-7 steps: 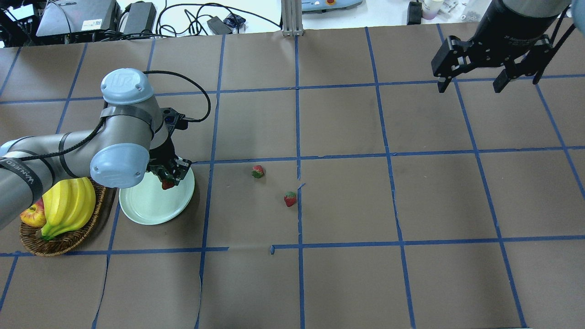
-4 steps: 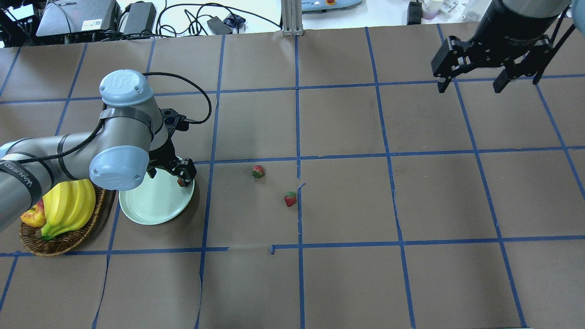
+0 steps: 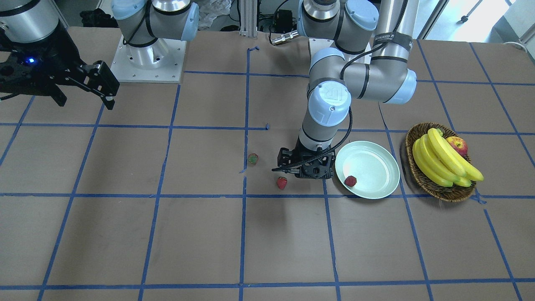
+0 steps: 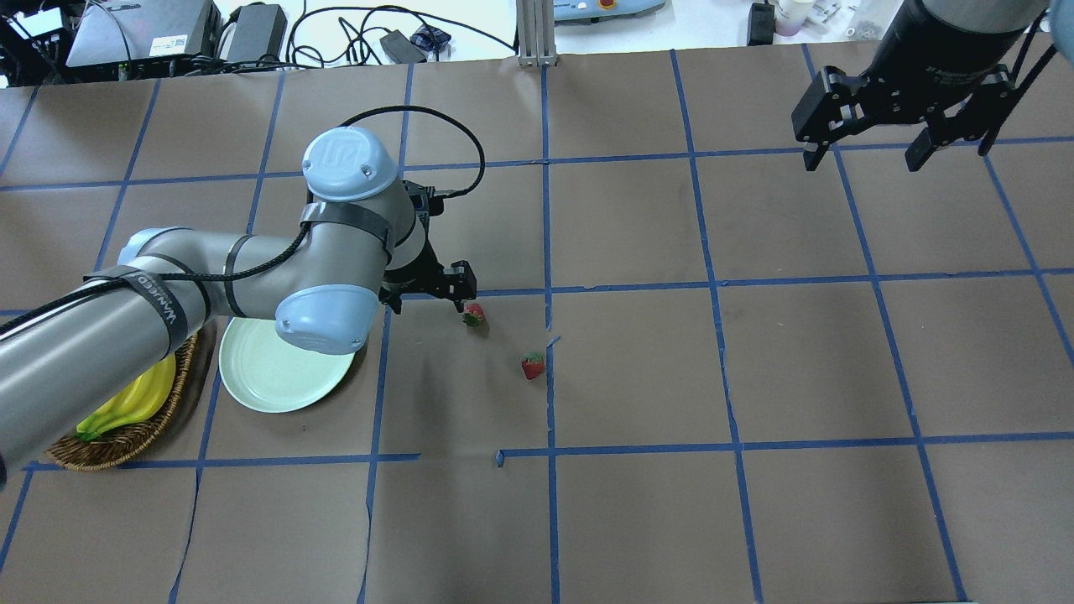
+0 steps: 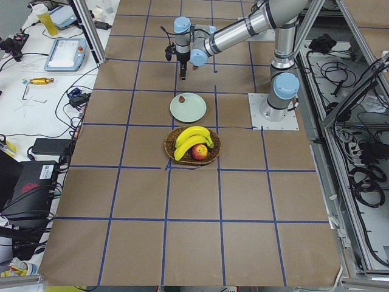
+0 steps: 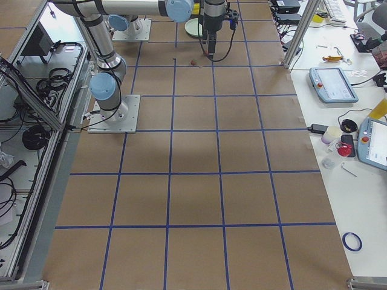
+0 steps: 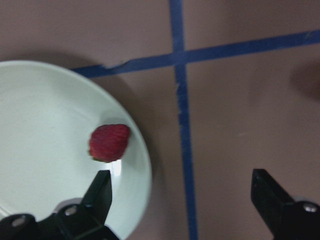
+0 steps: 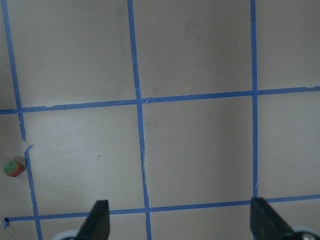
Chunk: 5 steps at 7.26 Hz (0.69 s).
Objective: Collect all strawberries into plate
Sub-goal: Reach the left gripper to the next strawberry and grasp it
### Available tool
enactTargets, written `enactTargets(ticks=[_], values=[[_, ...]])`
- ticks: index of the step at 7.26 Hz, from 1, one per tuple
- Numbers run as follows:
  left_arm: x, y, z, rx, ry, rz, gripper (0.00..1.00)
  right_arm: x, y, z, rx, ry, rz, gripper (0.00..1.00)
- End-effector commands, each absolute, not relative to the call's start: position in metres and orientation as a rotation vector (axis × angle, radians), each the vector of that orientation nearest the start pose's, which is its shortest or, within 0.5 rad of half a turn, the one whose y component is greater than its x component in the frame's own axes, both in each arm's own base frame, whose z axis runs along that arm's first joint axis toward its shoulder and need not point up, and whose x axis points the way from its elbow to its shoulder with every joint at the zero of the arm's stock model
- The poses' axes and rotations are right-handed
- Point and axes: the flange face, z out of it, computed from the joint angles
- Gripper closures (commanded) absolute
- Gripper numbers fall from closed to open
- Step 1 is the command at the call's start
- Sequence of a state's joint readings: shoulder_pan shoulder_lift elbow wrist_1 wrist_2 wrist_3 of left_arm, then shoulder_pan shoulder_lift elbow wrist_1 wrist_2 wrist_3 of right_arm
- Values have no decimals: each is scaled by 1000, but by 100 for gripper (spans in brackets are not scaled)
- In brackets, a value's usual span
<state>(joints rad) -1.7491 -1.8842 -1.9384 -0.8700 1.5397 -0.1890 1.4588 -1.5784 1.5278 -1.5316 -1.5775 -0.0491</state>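
Strawberries, three. One (image 3: pixel 350 180) lies in the plate (image 3: pixel 372 163), close to the rim on the side facing the others. Two lie on the table (image 4: pixel 755 377): the nearer berry (image 4: pixel 474 315) just beside the left gripper (image 4: pixel 430 295), the farther berry (image 4: pixel 533 366) a little past it.

Left gripper: jaws wide apart, holding nothing, between plate and nearer berry.

Right gripper (image 4: pixel 862 155): spread wide, empty, well apart from everything.

Risks, as judged: the small round berry may roll away if a finger clips it on the descent; a shallow pinch may let it slip; a release near the rim may send a berry over the plate's low edge.
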Motion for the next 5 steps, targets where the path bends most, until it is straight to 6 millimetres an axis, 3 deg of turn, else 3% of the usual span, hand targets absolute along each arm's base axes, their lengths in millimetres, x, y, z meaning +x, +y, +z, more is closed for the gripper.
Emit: enactTargets(ticks=[1,2,3,5], values=[[-260,-510,189,-55,3199,-58,13,77,-501,509,99,3147,-14,0],[-265,-508,178,-41,3189,-33,17,77,-500,509,99,3148,-16,0],[-270,-505,174,-17,3179,-27,30,78,-501,509,97,3148,-14,0],[-268,-505,174,0,3165,-28,80,77,-501,509,97,3150,-13,0]])
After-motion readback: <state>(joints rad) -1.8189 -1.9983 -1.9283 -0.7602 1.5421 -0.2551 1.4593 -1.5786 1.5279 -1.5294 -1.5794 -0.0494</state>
